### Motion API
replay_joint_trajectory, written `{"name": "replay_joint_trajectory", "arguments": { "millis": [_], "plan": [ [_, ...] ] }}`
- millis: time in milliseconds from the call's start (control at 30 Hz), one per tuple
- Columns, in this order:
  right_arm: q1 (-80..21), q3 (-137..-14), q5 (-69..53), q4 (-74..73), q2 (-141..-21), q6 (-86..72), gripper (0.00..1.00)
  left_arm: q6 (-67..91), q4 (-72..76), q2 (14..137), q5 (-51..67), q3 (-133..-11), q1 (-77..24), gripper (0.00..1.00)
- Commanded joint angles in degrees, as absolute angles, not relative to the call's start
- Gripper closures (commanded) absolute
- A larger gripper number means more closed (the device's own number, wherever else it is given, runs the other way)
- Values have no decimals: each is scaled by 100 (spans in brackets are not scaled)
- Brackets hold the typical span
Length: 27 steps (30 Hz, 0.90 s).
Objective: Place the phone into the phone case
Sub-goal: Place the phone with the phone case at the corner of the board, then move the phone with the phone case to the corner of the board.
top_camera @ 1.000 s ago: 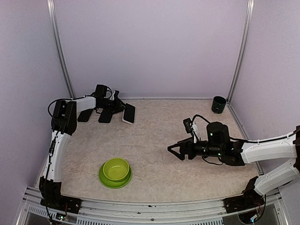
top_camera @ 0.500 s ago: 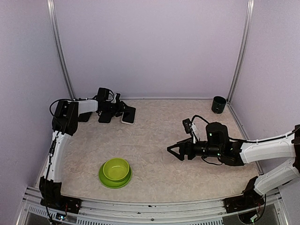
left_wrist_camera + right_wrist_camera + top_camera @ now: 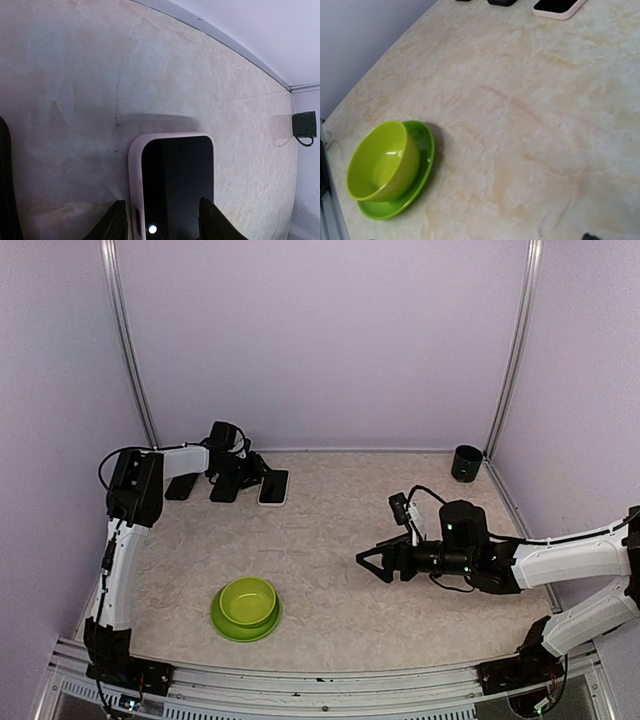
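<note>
Phone (image 3: 273, 486), dark face in a pale rim, lies flat near the table's (image 3: 330, 530) back-left edge. Left tool (image 3: 161, 212) is at the phone's left long edge, fingers part open. Right tool (image 3: 366, 565) hangs spread over open mid-table, green bowl (image 3: 247, 606) well apart.
</note>
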State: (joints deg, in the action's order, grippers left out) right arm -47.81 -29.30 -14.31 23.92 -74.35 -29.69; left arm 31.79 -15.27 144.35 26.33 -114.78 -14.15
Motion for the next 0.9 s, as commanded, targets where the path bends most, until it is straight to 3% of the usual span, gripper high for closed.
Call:
{"name": "replay_joint_trajectory", "arguments": {
  "millis": [0, 600, 867],
  "plan": [
    [-4711, -3054, -1498, 2550, -7455, -3014, 14, 3102, -2367, 14367, 1948, -11644, -1508, 52],
    [-4711, -3170, -1482, 2478, -7534, -2979, 14, 3260, -2371, 14386, 1985, -11547, -1815, 52],
    [-4712, -3231, -1154, 2000, -7312, -2773, 11, 3310, -1693, 13645, 1887, -10879, -1656, 47]
  ]
}}
